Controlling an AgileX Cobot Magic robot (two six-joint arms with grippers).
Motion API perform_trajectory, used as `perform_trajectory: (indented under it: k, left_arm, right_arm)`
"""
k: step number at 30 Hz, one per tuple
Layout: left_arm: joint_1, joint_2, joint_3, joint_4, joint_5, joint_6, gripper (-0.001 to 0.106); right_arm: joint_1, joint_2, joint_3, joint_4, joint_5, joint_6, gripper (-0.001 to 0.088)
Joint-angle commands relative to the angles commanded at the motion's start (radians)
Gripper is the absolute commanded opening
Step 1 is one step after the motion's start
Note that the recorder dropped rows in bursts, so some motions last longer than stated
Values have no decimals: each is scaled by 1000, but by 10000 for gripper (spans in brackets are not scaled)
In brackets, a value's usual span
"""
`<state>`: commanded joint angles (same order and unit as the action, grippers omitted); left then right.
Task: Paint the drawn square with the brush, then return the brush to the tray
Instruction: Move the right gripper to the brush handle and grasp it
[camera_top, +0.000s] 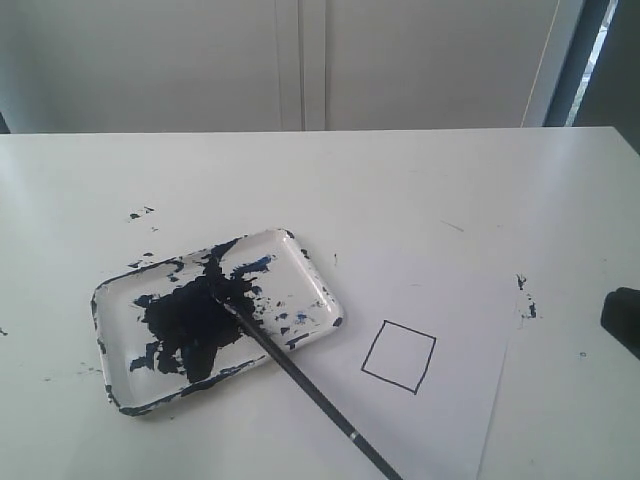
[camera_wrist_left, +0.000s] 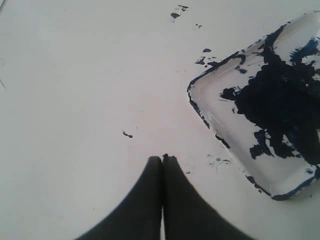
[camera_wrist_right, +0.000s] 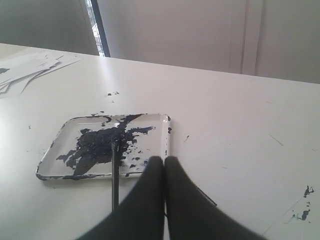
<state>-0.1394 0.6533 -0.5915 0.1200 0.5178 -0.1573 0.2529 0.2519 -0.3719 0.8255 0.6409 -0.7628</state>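
The white tray, smeared with dark navy paint, sits left of centre on the table. The black brush lies slanted, its tip in the paint blotch and its handle running over the tray's rim toward the front edge. The drawn square is an empty outline on white paper to the right of the tray. My left gripper is shut on nothing, hovering over bare table beside a corner of the tray. My right gripper is shut and empty, apart from the brush and the tray.
The sheet of paper lies on a white table. Dried paint spots mark the table at the paper's right edge and behind the tray. A dark piece of the right arm shows at the right border. Loose sheets lie far off.
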Motion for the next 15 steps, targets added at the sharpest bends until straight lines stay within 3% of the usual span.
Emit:
perform_trajectory:
  k: [5, 10, 15]
  left_arm:
    - [-2, -178, 68, 3, 100, 6, 0]
    - [-2, -249, 104, -28, 81, 29, 0]
    - [-2, -256, 125, -173, 68, 184, 0]
  right_arm:
    - [0, 17, 13, -3, 87, 0, 0]
    - [0, 106, 13, 28, 94, -6, 0]
    - [0, 266, 4, 226, 105, -265, 0]
